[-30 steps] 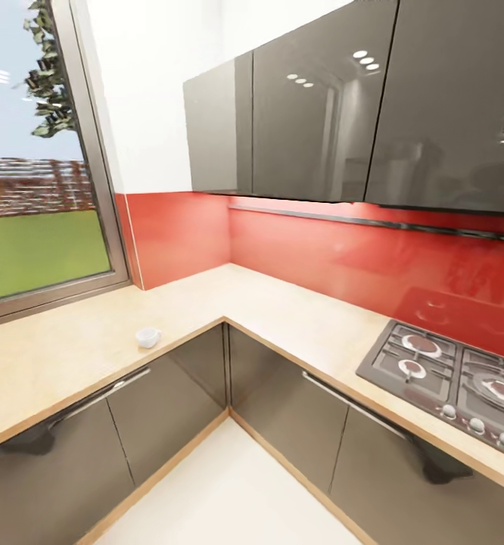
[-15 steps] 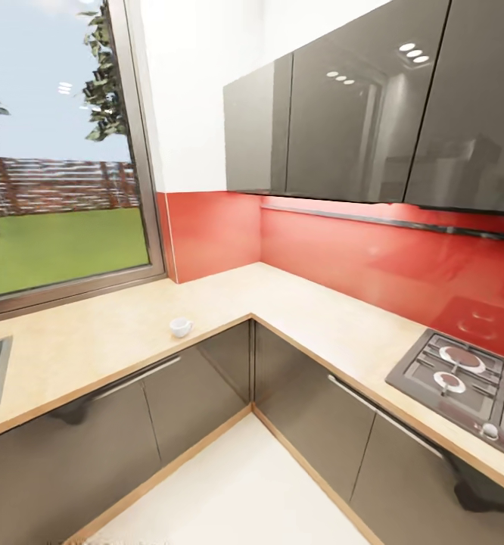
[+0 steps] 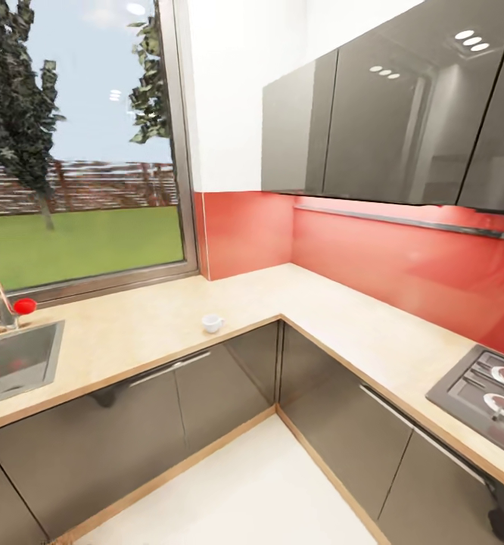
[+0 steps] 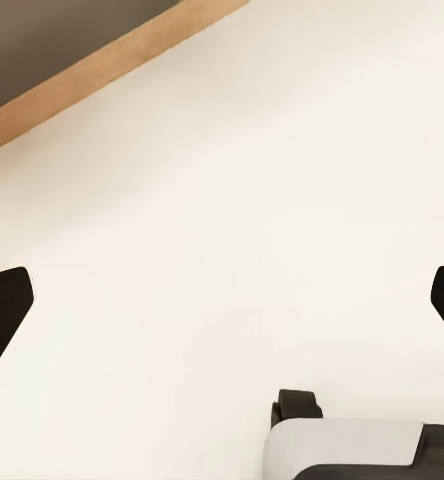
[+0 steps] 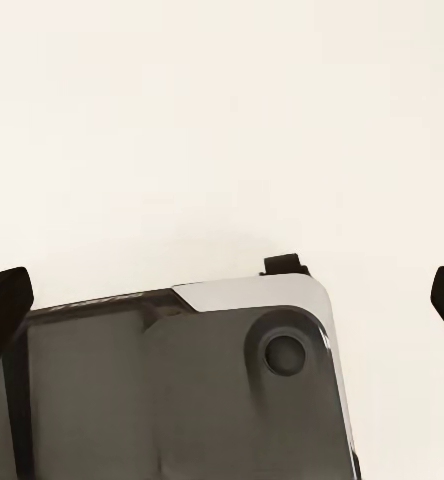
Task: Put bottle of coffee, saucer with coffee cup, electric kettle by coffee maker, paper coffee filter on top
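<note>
Ahead, I see an L-shaped countertop with the coffee cup standing alone near its front edge, close to the inner corner — the sink sits well off to its left, the stove far right. Both arms hang over pale floor. My left gripper has its fingers spread wide, holding nothing — my right gripper is likewise parted and empty, above the robot base.
</note>
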You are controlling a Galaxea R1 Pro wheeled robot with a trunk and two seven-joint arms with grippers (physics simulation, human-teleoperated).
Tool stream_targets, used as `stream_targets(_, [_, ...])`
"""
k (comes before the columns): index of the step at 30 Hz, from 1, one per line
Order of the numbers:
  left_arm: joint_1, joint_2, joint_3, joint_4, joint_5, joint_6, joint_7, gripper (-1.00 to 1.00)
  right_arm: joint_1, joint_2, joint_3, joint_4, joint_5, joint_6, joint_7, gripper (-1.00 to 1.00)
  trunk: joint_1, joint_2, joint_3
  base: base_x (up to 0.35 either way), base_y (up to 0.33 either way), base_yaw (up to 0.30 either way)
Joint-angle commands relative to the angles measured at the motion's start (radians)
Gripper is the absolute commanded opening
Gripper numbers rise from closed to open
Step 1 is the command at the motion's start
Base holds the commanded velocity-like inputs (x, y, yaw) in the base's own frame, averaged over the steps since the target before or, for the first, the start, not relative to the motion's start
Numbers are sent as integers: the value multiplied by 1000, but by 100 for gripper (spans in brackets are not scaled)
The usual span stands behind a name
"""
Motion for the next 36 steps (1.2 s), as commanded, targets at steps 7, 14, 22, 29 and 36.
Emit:
stream_targets(7, [-1, 0, -7, 2, 11, -4, -3, 100, 0, 0, 7, 1, -11, -3, 5, 100, 0, -1, 0, 0, 0, 278])
stream_targets(14, [-1, 0, -7, 2, 11, -4, -3, 100, 0, 0, 8, 1, -11, -3, 5, 100, 0, -1, 0, 0, 0, 278])
stream_targets(22, [-1, 0, -7, 2, 11, -4, -3, 100, 0, 0, 7, 1, -11, -3, 5, 100, 0, -1, 0, 0, 0, 278])
stream_targets(29, [-1, 0, -7, 2, 11, -4, -3, 100, 0, 0, 6, 1, -11, -3, 5, 100, 0, -1, 0, 0, 0, 278])
stream_targets(36, [-1, 0, -7, 2, 11, -4, -3, 100, 0, 0, 6, 1, -11, -3, 5, 100, 0, -1, 0, 0, 0, 278])
